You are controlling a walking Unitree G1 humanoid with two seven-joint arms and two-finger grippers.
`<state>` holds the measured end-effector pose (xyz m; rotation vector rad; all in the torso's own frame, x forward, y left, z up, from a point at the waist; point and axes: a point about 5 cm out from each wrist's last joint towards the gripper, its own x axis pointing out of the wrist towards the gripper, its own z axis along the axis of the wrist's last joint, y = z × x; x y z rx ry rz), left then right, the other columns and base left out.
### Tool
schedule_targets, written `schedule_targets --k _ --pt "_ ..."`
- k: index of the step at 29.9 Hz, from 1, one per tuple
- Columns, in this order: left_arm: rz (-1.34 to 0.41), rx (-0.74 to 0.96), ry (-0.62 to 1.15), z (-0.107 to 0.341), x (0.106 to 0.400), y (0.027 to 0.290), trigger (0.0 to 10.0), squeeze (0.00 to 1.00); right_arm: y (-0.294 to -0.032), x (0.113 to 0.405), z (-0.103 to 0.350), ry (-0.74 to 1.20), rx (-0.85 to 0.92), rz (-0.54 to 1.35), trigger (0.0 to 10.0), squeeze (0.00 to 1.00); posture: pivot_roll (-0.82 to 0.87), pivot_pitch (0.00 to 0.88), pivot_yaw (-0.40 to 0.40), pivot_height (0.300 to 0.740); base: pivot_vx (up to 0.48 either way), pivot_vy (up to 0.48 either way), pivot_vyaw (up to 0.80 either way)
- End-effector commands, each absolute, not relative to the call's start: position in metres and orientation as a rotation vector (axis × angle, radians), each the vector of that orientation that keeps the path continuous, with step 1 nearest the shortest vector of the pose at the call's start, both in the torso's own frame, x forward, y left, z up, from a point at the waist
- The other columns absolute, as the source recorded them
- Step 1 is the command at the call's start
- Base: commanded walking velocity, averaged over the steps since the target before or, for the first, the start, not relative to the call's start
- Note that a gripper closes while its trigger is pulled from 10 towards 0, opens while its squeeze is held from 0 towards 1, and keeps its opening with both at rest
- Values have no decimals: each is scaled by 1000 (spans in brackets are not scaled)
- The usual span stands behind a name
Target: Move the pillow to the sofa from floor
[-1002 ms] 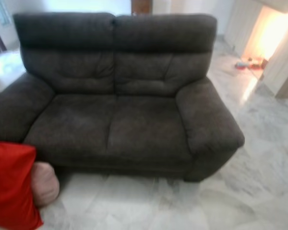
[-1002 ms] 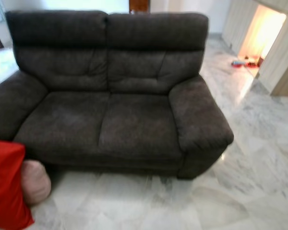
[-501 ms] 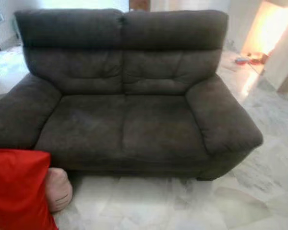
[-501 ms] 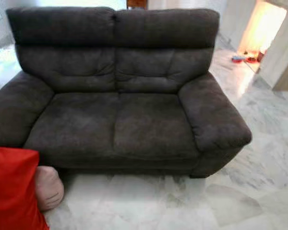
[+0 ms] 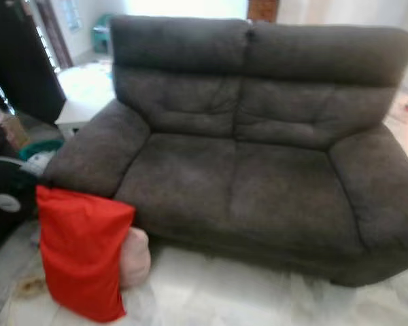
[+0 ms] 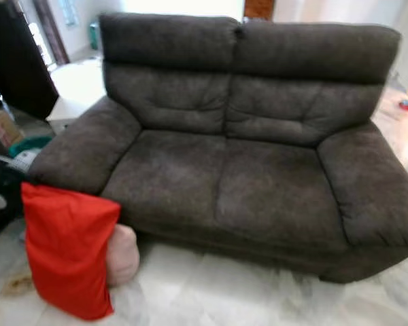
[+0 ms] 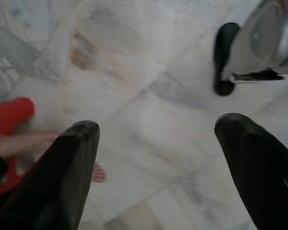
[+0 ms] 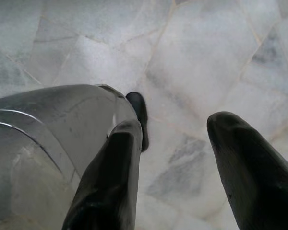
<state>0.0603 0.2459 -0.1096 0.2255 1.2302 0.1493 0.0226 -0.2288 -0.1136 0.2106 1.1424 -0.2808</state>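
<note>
Red pillow (image 5: 81, 255) on the marble floor (image 5: 211, 299), leaning upright against the left front corner of the dark grey sofa (image 5: 258, 156).

Left gripper (image 7: 156, 143) hanging over bare floor, fingers spread wide, holding nothing; pillow's red edge off beside one fingertip. Right gripper (image 8: 175, 143) likewise wide and empty above the floor.

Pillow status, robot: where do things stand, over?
Both end effectors open, hanging over bare floor. Red pillow on the floor, leaning at the sofa's left arm, untouched. Pink cushion tucked behind it. Sofa seat free.
</note>
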Motion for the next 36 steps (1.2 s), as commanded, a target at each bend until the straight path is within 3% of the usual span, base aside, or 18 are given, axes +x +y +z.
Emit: schedule_targets --k 1,36 --pt "151 208 1228 -110 62 242 10000 0 -233 16 -113 1154 213 -308 10000 0 71 0 -14 740 0 330 0" --pt "153 206 1230 -110 61 243 10000 0 -233 15 -113 1144 230 -327 10000 0 72 0 -13 740 0 328 0"
